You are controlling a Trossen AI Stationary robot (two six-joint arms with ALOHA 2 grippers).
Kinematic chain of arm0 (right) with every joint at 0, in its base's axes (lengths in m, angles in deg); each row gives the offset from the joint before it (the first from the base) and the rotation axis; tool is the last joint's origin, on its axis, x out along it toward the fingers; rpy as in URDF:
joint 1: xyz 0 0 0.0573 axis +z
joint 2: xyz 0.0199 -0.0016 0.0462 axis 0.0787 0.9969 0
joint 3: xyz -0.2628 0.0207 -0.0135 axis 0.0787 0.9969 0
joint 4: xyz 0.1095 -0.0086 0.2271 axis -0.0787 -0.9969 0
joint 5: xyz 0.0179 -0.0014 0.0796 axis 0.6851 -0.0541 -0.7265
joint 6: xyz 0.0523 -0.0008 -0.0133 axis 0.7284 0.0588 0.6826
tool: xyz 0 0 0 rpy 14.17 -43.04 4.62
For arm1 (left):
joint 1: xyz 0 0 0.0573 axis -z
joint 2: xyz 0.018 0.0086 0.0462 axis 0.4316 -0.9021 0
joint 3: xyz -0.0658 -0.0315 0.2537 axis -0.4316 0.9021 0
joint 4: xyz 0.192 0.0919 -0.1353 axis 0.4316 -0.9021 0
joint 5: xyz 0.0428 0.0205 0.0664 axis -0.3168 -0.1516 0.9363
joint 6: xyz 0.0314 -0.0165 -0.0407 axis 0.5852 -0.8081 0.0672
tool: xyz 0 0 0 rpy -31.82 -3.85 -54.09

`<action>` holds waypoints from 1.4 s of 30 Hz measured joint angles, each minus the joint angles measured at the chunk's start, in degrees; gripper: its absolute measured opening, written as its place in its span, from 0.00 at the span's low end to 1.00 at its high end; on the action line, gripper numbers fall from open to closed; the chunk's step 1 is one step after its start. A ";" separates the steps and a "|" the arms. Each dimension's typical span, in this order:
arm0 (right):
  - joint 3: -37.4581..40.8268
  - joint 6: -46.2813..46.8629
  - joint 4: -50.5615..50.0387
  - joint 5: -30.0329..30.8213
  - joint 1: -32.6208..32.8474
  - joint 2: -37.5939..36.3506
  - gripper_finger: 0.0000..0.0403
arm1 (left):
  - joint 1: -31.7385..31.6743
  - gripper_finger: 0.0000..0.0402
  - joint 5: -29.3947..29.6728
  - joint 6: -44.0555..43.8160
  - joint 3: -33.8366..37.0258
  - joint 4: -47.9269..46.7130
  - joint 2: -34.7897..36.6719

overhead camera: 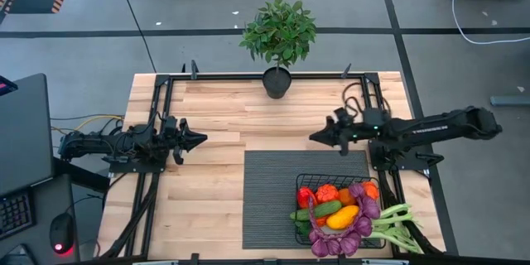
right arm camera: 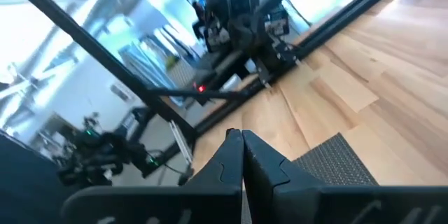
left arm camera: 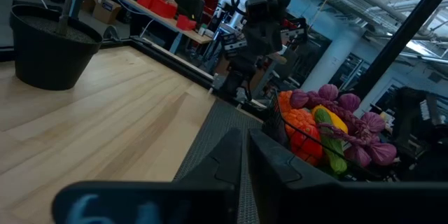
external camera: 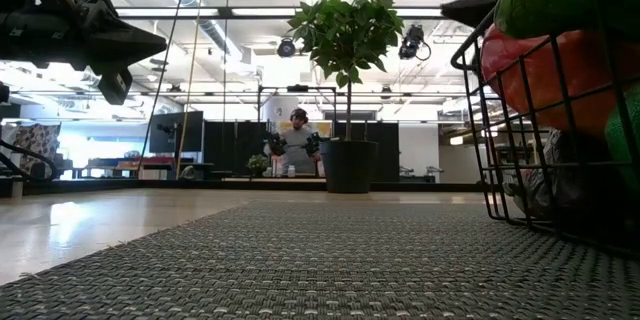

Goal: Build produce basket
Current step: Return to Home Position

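The black wire-mesh rectangular basket (overhead camera: 327, 178) stands at the lower right of the high view, on the lower right corner of the dark grey ribbed mat (overhead camera: 269, 199). It is loaded with toy produce:

- a red pepper (overhead camera: 305, 197) and an orange piece (overhead camera: 327, 192) along the upper edge;
- a green cucumber (overhead camera: 319, 211) lying diagonally near the centre, with a yellow piece (overhead camera: 342, 216) just beside it;
- purple onions (overhead camera: 339, 242) heaped along the lower edge;
- a white-green leek (overhead camera: 396, 219) projecting over the basket's right side, past the mat edge.

In the low view the basket wall (external camera: 500, 110) fills the right edge of the frame and rests on the mat (external camera: 300, 260).

The mat lies on the light wooden surface (overhead camera: 207, 182), lower centre-right. A potted green plant (overhead camera: 278, 33) stands at the upper centre edge of the surface.

The left tool (overhead camera: 197, 140) is at centre left of the high view, over bare wood, well apart from the basket. Its fingers are pressed together and hold nothing, as the left wrist view (left arm camera: 245, 168) shows. In the low view it hangs at upper left (external camera: 140, 40), raised clear of the surface.

The right tool (overhead camera: 315, 137) is right of centre, over wood just above the mat's upper edge, apart from the basket. Its fingers (right arm camera: 255, 161) are closed and empty.

The two tools point toward each other.

A person (external camera: 297, 140) is visible in the room behind the surface.
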 joint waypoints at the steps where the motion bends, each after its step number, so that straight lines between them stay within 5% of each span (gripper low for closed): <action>1: 1.33 0.69 -0.07 0.02 -0.34 -2.43 0.01 | 0.00 0.07 0.00 0.00 0.00 0.01 0.02; 6: 6.53 3.17 -3.15 1.08 -0.94 -14.93 0.01 | -0.02 0.08 0.00 0.00 0.00 0.00 0.02; 24: 7.81 -2.91 -42.70 9.63 -0.44 -48.22 0.01 | -0.01 0.07 0.00 0.01 0.00 0.00 0.02; 32: 16.02 -1.56 -25.81 11.32 -0.44 -48.33 0.01 | -0.02 0.09 0.00 0.00 0.00 0.11 0.00; 42: 16.05 -5.74 -26.61 16.70 -0.44 -48.20 0.01 | 0.00 0.08 0.00 0.00 0.00 0.04 0.00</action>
